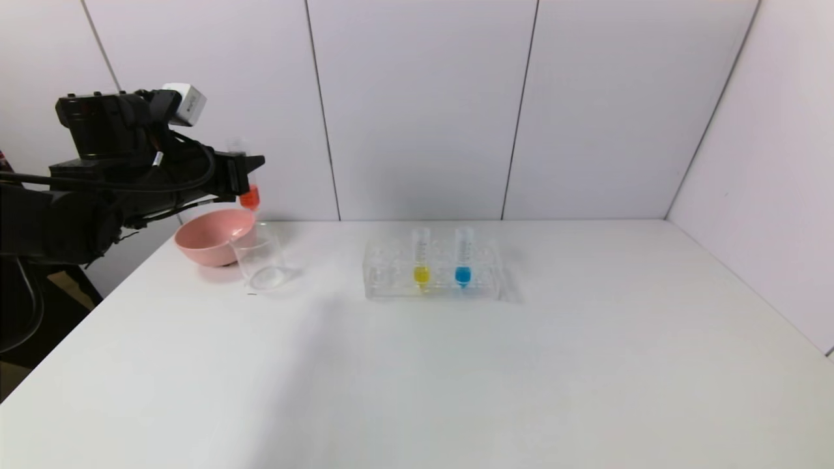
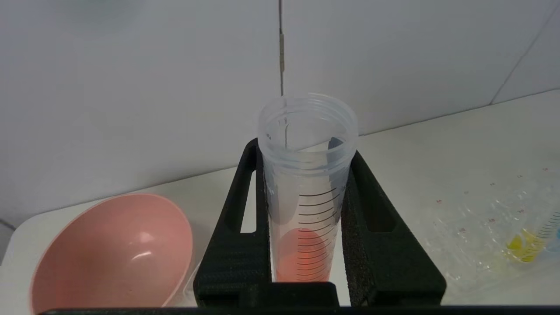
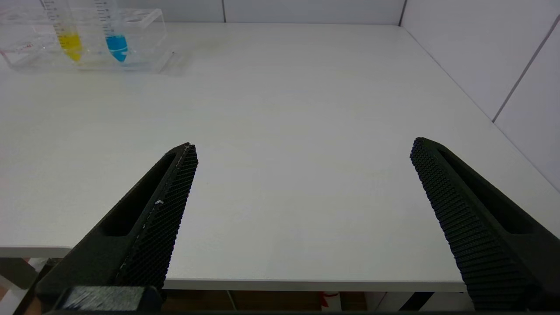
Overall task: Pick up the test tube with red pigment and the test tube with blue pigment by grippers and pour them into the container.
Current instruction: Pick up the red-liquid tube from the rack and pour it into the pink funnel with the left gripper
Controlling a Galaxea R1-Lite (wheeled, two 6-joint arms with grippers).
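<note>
My left gripper (image 1: 246,174) is shut on the test tube with red pigment (image 1: 249,195) and holds it upright in the air, just above the clear glass container (image 1: 260,257). In the left wrist view the tube (image 2: 306,210) sits clamped between the black fingers (image 2: 236,245), red liquid at its tip. The test tube with blue pigment (image 1: 463,257) stands in the clear tube rack (image 1: 433,270); it also shows in the right wrist view (image 3: 114,37). My right gripper (image 3: 304,151) is open and empty, at the table's near edge, out of the head view.
A pink bowl (image 1: 215,236) sits just left of and behind the container. A yellow-liquid tube (image 1: 421,257) stands in the rack left of the blue one. White wall panels stand close behind. The white table (image 1: 456,378) stretches out in front.
</note>
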